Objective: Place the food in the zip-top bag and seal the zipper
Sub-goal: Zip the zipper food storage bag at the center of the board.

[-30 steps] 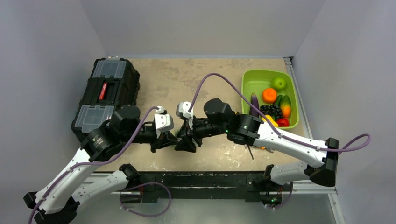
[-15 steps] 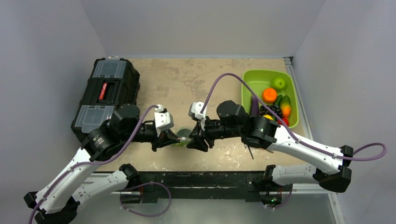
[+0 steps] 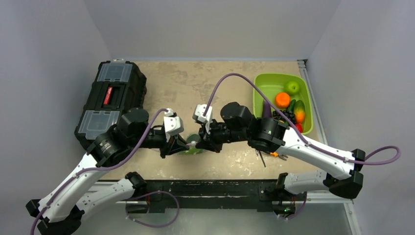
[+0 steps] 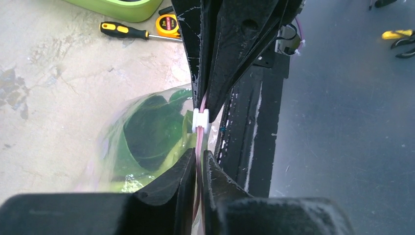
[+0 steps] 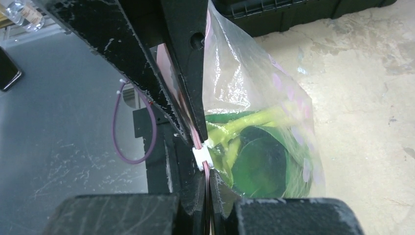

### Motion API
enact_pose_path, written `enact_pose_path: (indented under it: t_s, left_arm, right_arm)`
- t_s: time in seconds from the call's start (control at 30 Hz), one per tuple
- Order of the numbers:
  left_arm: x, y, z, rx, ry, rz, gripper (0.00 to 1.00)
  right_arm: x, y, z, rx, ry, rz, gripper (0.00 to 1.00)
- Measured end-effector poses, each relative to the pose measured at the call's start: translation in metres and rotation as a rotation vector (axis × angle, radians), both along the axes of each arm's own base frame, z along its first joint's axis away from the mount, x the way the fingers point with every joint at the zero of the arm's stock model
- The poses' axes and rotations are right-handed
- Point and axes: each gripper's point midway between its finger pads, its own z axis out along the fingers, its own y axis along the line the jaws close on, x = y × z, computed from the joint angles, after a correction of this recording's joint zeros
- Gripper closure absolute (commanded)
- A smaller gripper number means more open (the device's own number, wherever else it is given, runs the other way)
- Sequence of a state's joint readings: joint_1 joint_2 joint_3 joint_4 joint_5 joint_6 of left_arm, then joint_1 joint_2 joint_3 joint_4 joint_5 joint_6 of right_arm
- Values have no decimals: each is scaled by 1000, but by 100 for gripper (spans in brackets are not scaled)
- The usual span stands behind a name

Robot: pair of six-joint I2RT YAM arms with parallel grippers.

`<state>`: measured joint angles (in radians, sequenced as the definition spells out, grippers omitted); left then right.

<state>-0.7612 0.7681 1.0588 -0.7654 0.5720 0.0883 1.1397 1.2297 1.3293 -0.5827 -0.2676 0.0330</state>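
Left wrist: my left gripper (image 4: 197,161) and right gripper (image 5: 208,179) pinch shut on thin pale-pink zipper strip (image 4: 197,147).
Between them, white slider clip (image 4: 200,120); clear floppy plastic bag (image 4: 112,147) alongside, dark-green leafy vegetables (image 4: 149,132) inside.

Mottled beige tabletop (image 3: 195,83) carrying containers and tools.
Black plastic toolbox (image 3: 111,100) at 9 o'clock, lime-green plastic bin (image 3: 266,84) at 3 o'clock, yellow-and-black screwdriver (image 4: 125,32) beside yellow tape measure (image 4: 169,25) at 4 o'clock.

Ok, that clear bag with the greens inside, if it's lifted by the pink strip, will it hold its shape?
Probably floppy: the zip-top bag is thin, wrinkled film bulging around the food. It would likely sag below the zipper, the leaves settling low. The film looks glossy, so it may slip unless pinched.
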Motion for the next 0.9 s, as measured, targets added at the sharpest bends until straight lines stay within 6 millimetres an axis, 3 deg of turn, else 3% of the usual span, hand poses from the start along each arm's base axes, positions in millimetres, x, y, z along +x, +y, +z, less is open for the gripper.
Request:
enact_pose_path:
  t_s: [0.17,0.33,0.37,0.63,0.8,0.9]
  left_arm:
    - [1,-4,7,-27,17,10,46]
    - [4,-15,16,-72,49,7,44]
    - [5,-17,16,-75,57,6,45]
    - [15,-32,10,-65,114,1,82]
    - [13,-33,10,-66,121,-14,96]
    - [11,-32,11,-67,112,-22,98]
  right_arm:
    - [8,-2,0,-7,-26,-43,100]
    - [14,-4,7,13,-56,-70,100]
    - [15,-4,8,16,-61,-75,100]
    - [14,-4,9,19,-61,-66,100]
    - [13,-4,7,13,-78,-47,100]
    - [12,-4,7,15,-83,-38,100]
